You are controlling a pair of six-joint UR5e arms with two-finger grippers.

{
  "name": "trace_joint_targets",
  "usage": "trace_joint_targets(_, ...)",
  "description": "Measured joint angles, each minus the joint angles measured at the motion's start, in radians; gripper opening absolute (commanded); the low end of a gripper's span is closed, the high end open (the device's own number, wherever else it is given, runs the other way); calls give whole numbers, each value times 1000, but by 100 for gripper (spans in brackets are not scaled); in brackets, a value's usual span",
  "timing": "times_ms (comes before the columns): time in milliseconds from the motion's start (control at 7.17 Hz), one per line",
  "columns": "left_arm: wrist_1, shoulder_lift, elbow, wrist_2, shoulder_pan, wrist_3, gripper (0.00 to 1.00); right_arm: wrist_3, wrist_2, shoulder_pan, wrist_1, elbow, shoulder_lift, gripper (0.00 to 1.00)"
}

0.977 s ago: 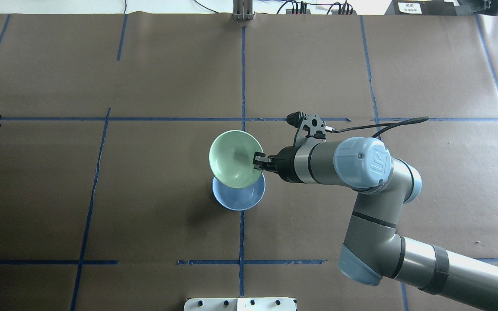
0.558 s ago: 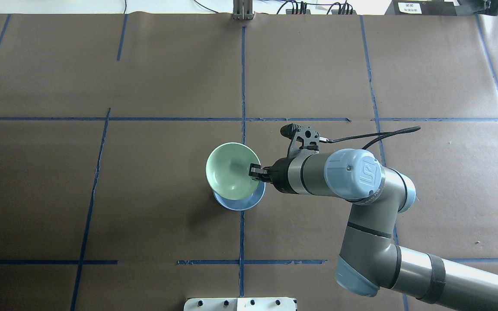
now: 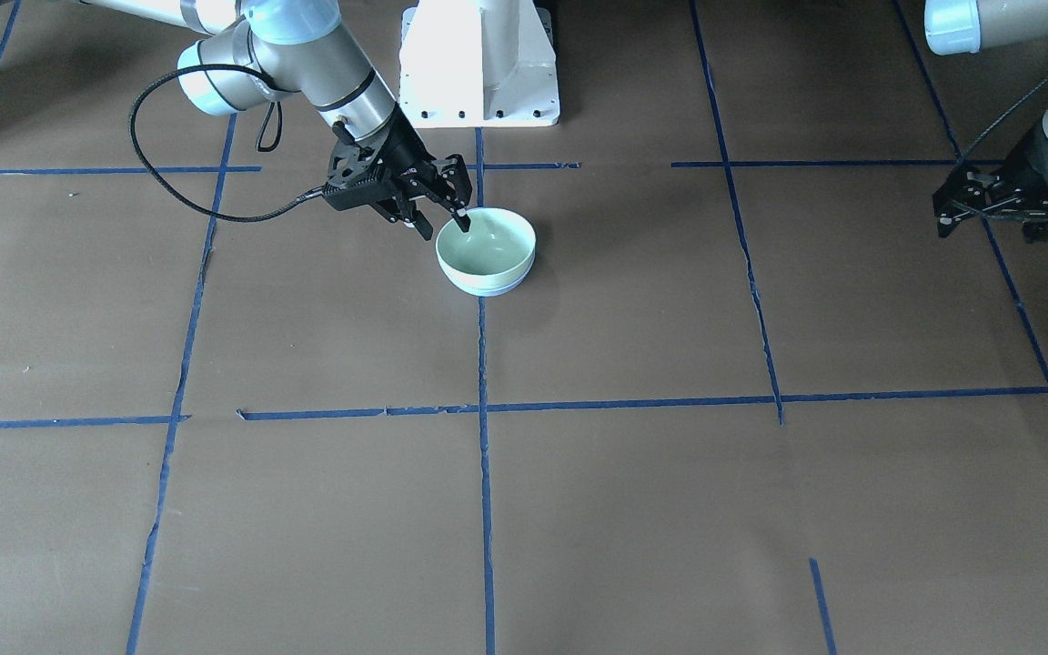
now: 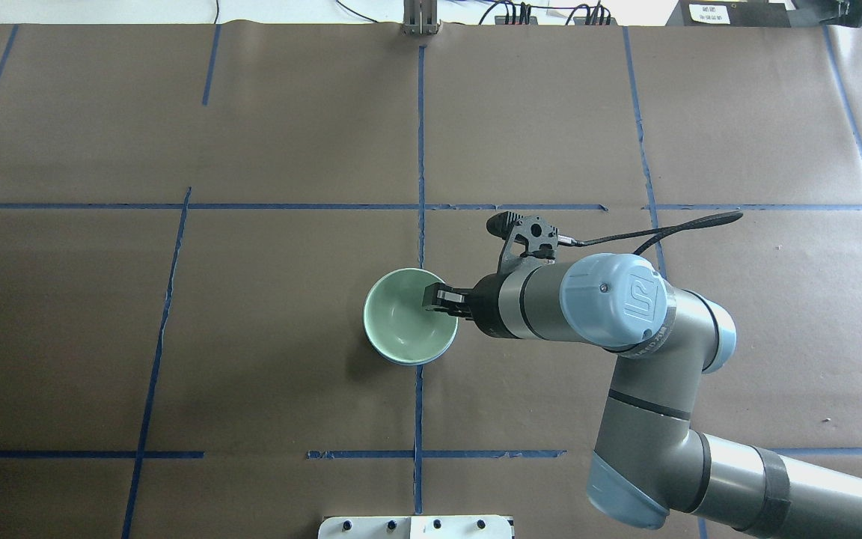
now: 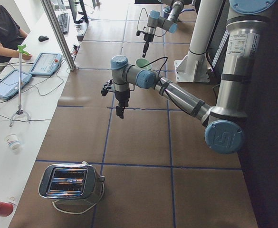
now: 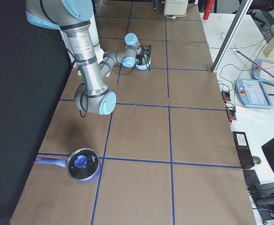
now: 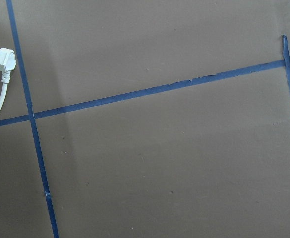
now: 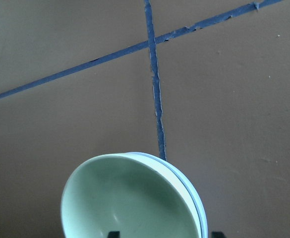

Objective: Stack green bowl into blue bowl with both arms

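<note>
Front-facing view: you will find the green bowl (image 3: 486, 247) seated inside the blue bowl (image 3: 489, 290), which shows only as a sliver beneath it on the surface (image 3: 633, 509). The right gripper (image 3: 444, 222) straddles the green rim. The left gripper (image 3: 943, 216) hangs well apart, and I cannot tell its state.

Overhead view: the bowls sit concentric.

Right wrist view: the jaws stand wide, released.

Judgement: the stacking looks done, and only withdrawal is left.

The green bowl (image 4: 401, 322) has dropped level into the blue bowl (image 3: 488, 290), and the right tool (image 4: 432, 298) has let go.
</note>
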Motion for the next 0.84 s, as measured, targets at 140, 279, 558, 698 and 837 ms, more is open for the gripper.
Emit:
trace_joint_targets(140,0,0,0,-4,-2,1,100,-4,4,6,-69,36,1,100)
trace_joint_targets(279,0,0,6,-6,-12,13,100,-16,16,23,-130,54,1,100)
trace_joint_targets(558,-1,0,73,-73,-86,143,100,-122,107,115,-250,69,-2,100)
trace_joint_targets(698,-5,0,129,-117,-139,244,100,-221,171,183,-317,78,-7,100)
trace_joint_targets(837,-10,0,181,-140,-190,332,100,-339,224,249,-387,92,-21,100)
